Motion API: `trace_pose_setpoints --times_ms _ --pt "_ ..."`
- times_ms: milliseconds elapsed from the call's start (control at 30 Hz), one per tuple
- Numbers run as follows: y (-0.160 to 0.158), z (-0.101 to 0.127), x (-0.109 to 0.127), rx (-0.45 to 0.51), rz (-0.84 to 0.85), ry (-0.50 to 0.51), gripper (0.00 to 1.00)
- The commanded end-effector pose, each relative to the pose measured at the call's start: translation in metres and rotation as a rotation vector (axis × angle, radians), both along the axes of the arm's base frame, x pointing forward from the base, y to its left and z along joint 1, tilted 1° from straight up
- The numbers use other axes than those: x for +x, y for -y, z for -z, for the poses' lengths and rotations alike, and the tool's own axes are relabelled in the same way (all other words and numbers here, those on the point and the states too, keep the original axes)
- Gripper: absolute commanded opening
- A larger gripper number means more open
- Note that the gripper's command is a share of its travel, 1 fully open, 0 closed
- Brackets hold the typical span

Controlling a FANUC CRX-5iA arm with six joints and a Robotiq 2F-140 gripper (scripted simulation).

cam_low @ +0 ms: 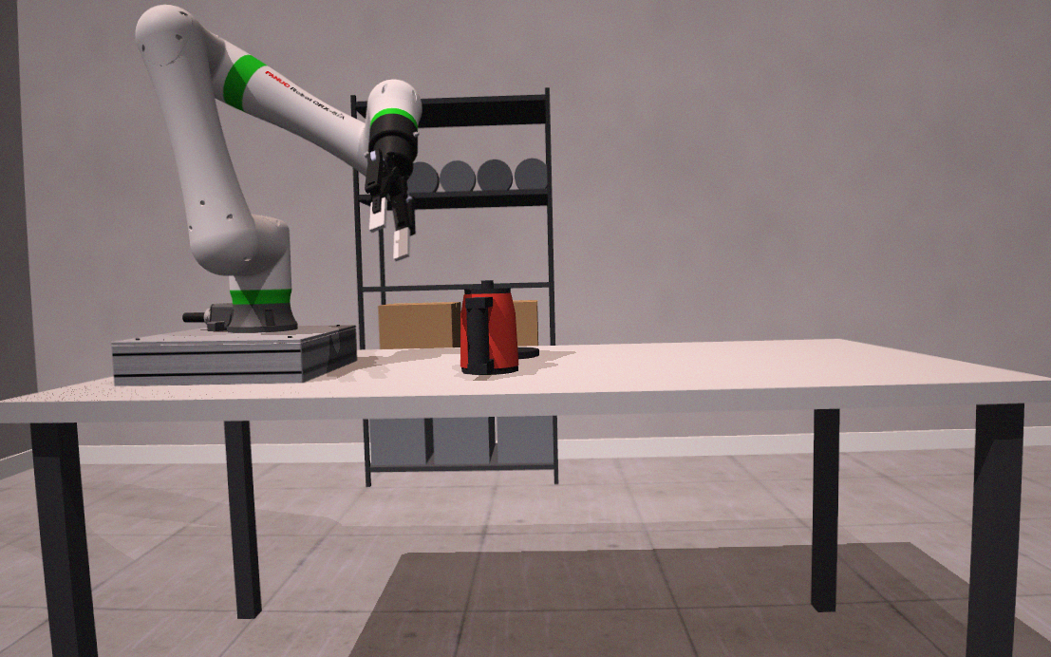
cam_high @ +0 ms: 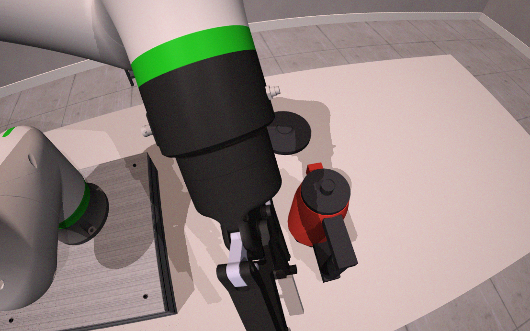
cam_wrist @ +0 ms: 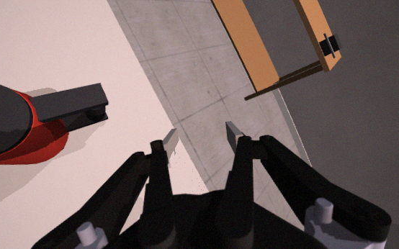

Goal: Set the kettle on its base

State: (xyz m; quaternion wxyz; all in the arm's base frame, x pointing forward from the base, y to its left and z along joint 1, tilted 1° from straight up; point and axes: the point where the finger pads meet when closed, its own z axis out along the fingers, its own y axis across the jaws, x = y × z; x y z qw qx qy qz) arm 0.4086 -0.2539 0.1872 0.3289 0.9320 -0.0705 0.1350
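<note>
The red kettle (cam_high: 320, 205) with a black lid and black handle (cam_high: 336, 247) stands upright on the white table, next to the black round base (cam_high: 289, 132) and not on it. The base's stud shows at its middle. In the side view the kettle (cam_low: 490, 328) hides most of the base (cam_low: 527, 352) behind it. My gripper (cam_low: 390, 231) hangs high above the table, left of the kettle, partly open and empty. It also shows in the overhead view (cam_high: 265, 280). In the wrist view the fingers stand apart over the table's edge, with the kettle (cam_wrist: 14, 126) at the left.
The arm's grey mounting plate (cam_low: 227, 351) sits on the table's left end. A black shelf rack (cam_low: 455, 204) with a cardboard box (cam_low: 419, 324) stands behind the table. The table's near edge runs under the gripper in the wrist view.
</note>
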Motion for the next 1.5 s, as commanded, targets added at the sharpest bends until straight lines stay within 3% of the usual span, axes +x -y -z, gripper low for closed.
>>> trace_pose_setpoints --times_ms 0,333,833,1133,1467 --pt "0.000 -0.014 0.000 0.000 0.000 -0.001 0.47" --pt "-0.001 -0.052 -0.001 0.000 0.000 -0.001 0.47" --pt "-0.002 -0.054 0.001 0.020 0.031 0.012 0.47" --pt "-0.009 -0.052 0.007 0.102 0.161 0.066 0.47" --pt "-0.039 -0.044 0.031 0.320 0.522 0.188 0.47"
